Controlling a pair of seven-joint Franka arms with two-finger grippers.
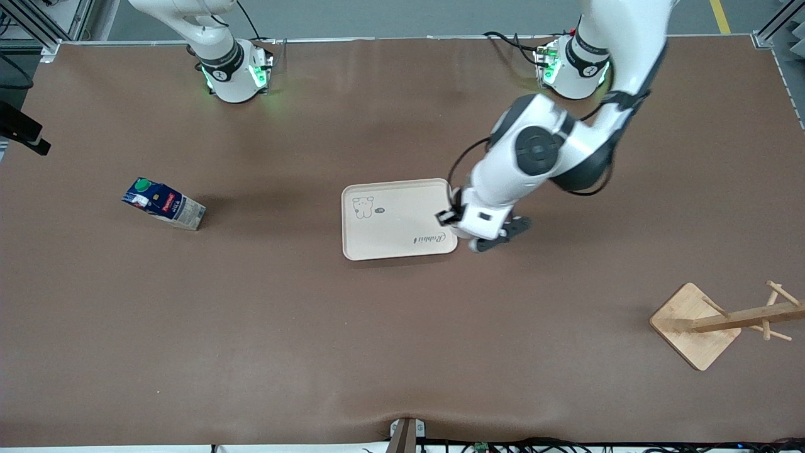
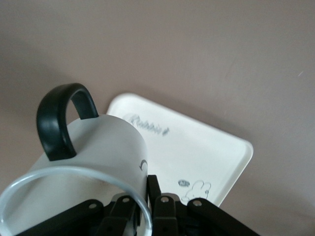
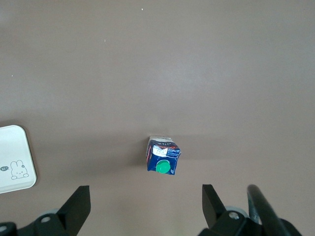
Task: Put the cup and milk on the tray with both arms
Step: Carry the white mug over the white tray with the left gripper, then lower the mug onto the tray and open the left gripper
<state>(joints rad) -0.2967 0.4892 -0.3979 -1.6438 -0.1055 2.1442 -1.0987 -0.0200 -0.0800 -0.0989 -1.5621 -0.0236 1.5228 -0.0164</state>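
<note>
Left gripper (image 2: 142, 216) clenched on cup (image 2: 88, 157), mid-frame over tray (image 1: 393, 217) edge. Right gripper (image 3: 145, 204) released, high over milk (image 1: 163, 204) at frame's left.

The tray (image 1: 390, 217) is sitting mid-desk (image 1: 314, 327). The milk (image 1: 163, 204) is standing well apart from it, toward the right arm's end. The rack (image 1: 717, 321) is standing nearer the camera, toward the left arm's end.

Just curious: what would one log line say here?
left gripper: shut on white black-handled cup, over cream tray edge | right gripper: open above blue milk carton
</note>
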